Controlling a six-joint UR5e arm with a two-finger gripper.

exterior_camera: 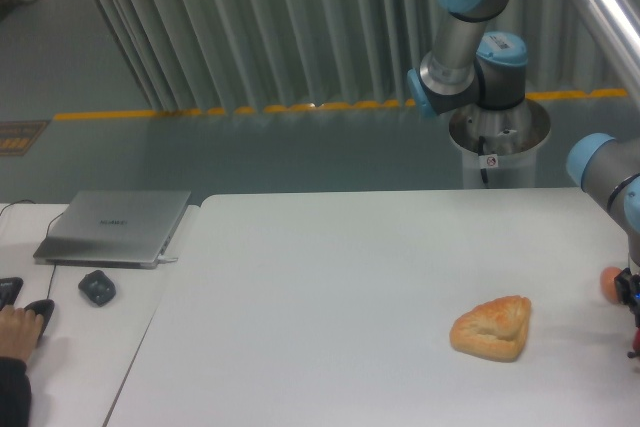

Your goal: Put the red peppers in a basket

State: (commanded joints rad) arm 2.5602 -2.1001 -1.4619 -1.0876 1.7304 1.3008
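Observation:
Only a dark part of my gripper point(632, 299) shows at the right edge of the table; the frame cuts off the rest. Its fingers are out of sight, so I cannot tell whether they are open or shut. Just below it, a small dark-red sliver point(636, 335) at the frame edge may be the red peppers, and I cannot tell whether the gripper touches it. The basket is out of view.
A round orange-pink ball point(610, 285) lies just left of the gripper. A golden bread piece point(492, 328) lies on the white table point(330, 307), left of the gripper. A laptop point(113, 226), a mouse point(96, 287) and a person's hand point(18, 325) are on the left desk.

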